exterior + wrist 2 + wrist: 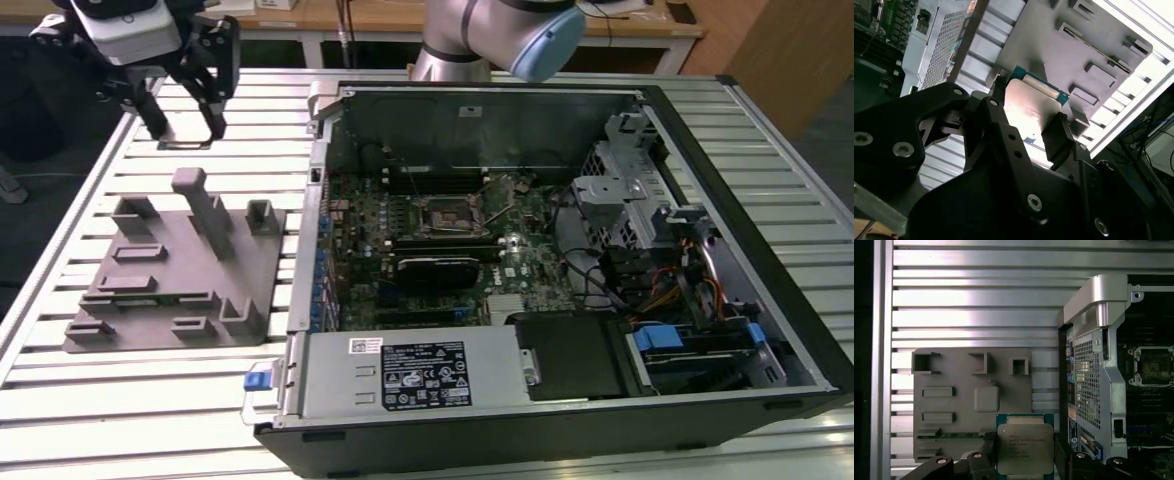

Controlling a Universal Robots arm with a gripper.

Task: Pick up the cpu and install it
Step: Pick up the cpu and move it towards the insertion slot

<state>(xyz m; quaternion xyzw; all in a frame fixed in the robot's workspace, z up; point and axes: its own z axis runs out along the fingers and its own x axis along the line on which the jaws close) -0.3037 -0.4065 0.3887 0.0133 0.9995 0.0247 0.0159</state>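
Gripping the cpu (1025,449) up off the surface, not in the case

End effector (184,122) is clamped on the chip, a finger on each side, silver top showing in both wrist views. In the exterior view it hangs over the slatted surface (80,190) beside the grey fixture (174,275), well apart from the black socket (447,213) inside the open pc case (747,200).

1. A grey fixture (167,270) lies flat on the slatted table (134,410), near its edge at the exterior view's left.
2. An open computer case (467,125) sits just beside it, its motherboard (354,230) exposed.
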